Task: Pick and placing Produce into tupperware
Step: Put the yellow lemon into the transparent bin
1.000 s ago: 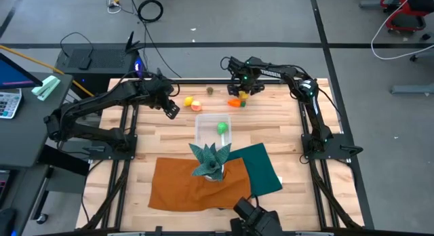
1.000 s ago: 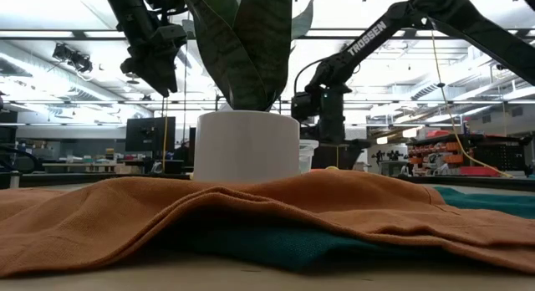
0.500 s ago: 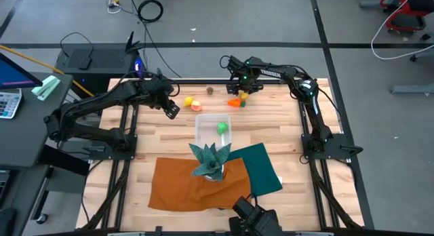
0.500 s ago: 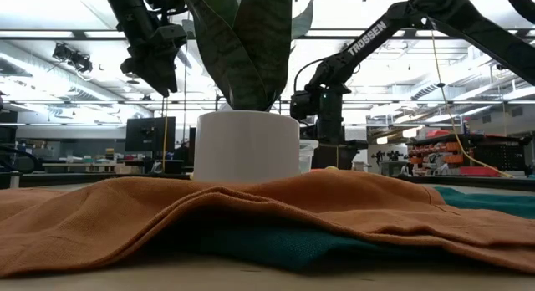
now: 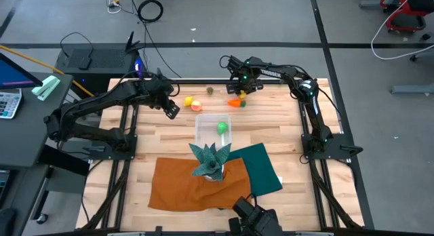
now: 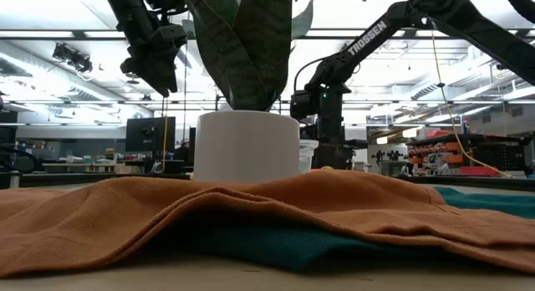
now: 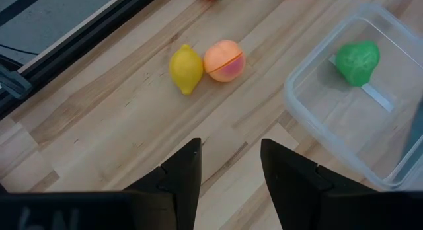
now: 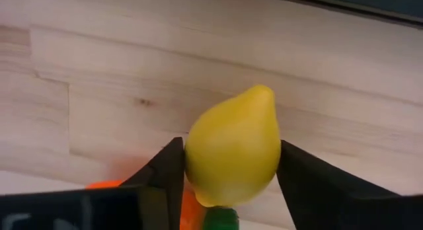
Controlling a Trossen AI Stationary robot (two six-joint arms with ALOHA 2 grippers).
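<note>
So the right gripper point(image 8: 228, 184) has its two fingers pressed up against both sides of a yellow lemon-shaped fruit point(image 8: 232, 145) — looks like a solid pinch, at the far edge of the table point(image 5: 163, 144). Right underneath it you can see a bit of an orange piece point(image 8: 188, 207) with a green top, probably the carrot, lying on the wood just beside the gripper in the high view point(image 5: 235, 102).

The left gripper point(image 7: 228, 167) is spread apart with nothing in it, hovering above the table near a second yellow lemon point(image 7: 186, 69) and a peach-orange round fruit point(image 7: 224, 60), which sit touching each other. A red bit shows farther back at the table edge — too cut off to tell what it is.

The clear tupperware point(image 7: 310, 121) sits in the middle of the table with just one green piece point(image 7: 357, 60) inside. So progress-wise I'd say it's early: one item in, one in hand, and at least the lemon, the peach thing and the carrot left out on the table.

Closer to the front there's the teal spiky plant point(image 5: 210, 158) in its white pot, sitting on an orange cloth point(image 5: 196, 185) that overlaps a teal cloth point(image 5: 261, 168).
</note>
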